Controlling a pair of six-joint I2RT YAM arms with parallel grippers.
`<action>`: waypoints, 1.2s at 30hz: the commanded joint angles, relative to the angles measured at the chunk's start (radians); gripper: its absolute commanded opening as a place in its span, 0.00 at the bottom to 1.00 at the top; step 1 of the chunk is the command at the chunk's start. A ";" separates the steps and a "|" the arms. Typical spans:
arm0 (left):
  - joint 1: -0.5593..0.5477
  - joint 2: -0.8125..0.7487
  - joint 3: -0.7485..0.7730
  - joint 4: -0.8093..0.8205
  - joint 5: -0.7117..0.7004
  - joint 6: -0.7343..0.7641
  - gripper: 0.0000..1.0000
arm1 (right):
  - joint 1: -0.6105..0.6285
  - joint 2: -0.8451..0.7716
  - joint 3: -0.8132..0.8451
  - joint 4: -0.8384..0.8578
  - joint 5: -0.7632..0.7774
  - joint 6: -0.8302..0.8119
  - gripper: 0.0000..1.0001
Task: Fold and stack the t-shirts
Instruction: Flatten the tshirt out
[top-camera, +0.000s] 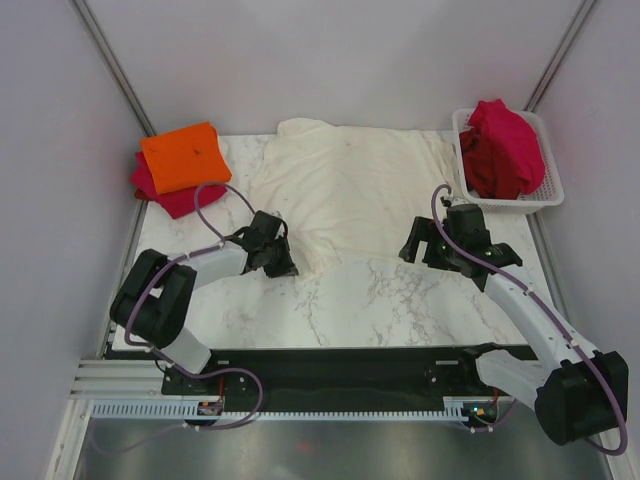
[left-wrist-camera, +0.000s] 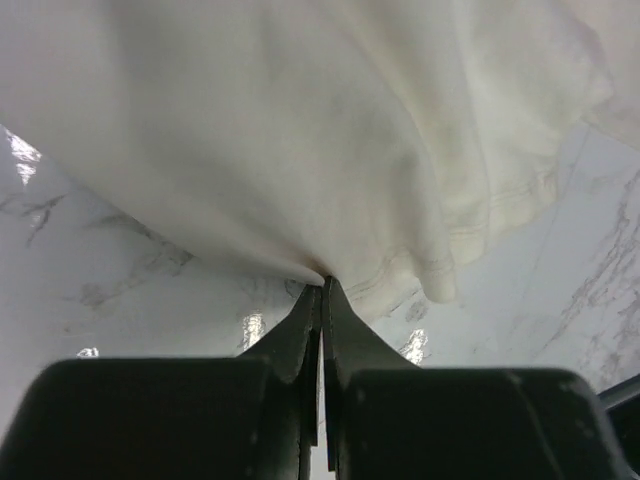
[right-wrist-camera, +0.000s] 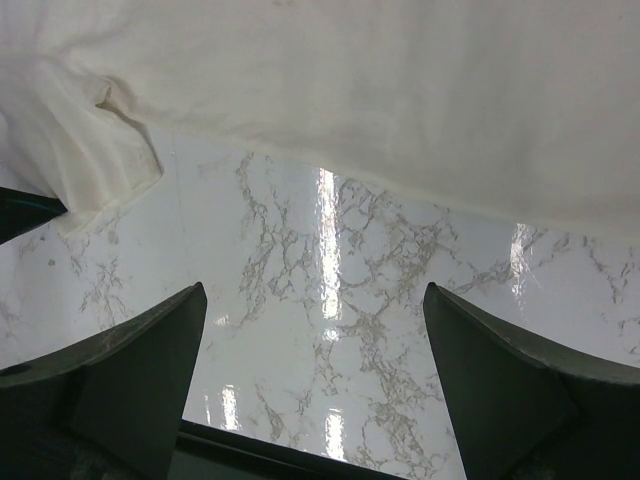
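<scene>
The cream-white t-shirt (top-camera: 350, 190) lies spread across the back middle of the marble table (top-camera: 380, 300). My left gripper (top-camera: 282, 264) is shut on its near left corner, and the cloth bunches at the fingertips in the left wrist view (left-wrist-camera: 322, 285), where the shirt (left-wrist-camera: 330, 130) fills the upper part. My right gripper (top-camera: 415, 250) is open and empty well above the table by the shirt's near right hem. In the right wrist view (right-wrist-camera: 315, 330) only bare marble lies between its jaws, with the shirt's hem (right-wrist-camera: 400, 90) beyond. A folded orange t-shirt (top-camera: 182, 155) sits on a folded red one (top-camera: 170, 198) at the back left.
A white mesh basket (top-camera: 553, 188) at the back right holds crumpled red t-shirts (top-camera: 500, 148). Grey walls close in the table on both sides and behind. A black strip and cable rail run along the table's near edge (top-camera: 340, 365).
</scene>
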 joint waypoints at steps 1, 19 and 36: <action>-0.010 -0.028 -0.050 0.092 0.061 -0.061 0.02 | 0.002 -0.013 -0.003 0.025 0.019 -0.025 0.98; -0.010 -0.535 -0.149 0.092 0.061 -0.061 0.02 | 0.004 -0.054 -0.016 -0.021 0.100 0.009 0.98; -0.084 -0.925 -0.268 -0.544 0.053 -0.290 0.02 | 0.004 -0.168 -0.143 -0.024 0.277 0.270 0.98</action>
